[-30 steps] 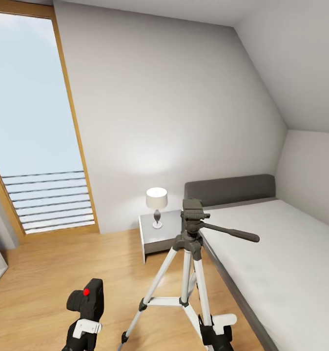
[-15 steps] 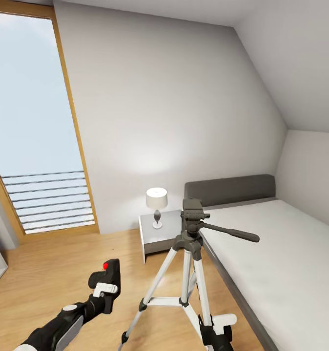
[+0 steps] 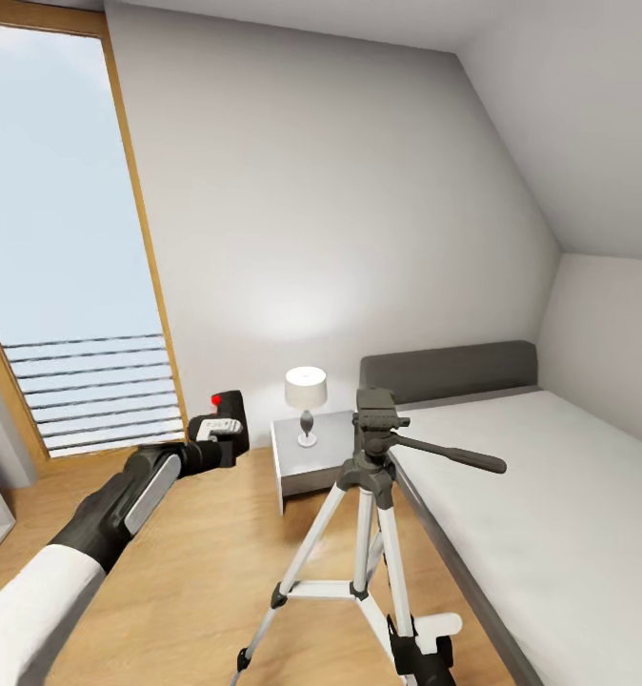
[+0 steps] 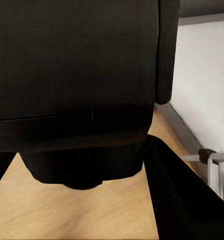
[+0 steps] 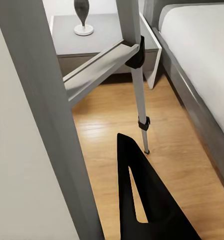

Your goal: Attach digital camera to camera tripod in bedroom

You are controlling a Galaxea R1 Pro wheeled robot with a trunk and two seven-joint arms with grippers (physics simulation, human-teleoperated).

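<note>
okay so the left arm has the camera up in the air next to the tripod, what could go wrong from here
1. The left pincer holds the digital camera high over the wood floor; a slip would likely mean a long drop.
2. The camera tripod stands on thin legs; swinging the camera across into its head or pan handle might tip it.
3. The right pincer sits low beside a tripod leg and could knock it.

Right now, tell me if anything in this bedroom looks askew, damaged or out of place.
Nothing stands out. The silver-legged camera tripod stands upright on the wood floor beside the grey bed, its head bare. The small black digital camera is held aloft in the left gripper. The white lamp sits upright on the nightstand.
</note>
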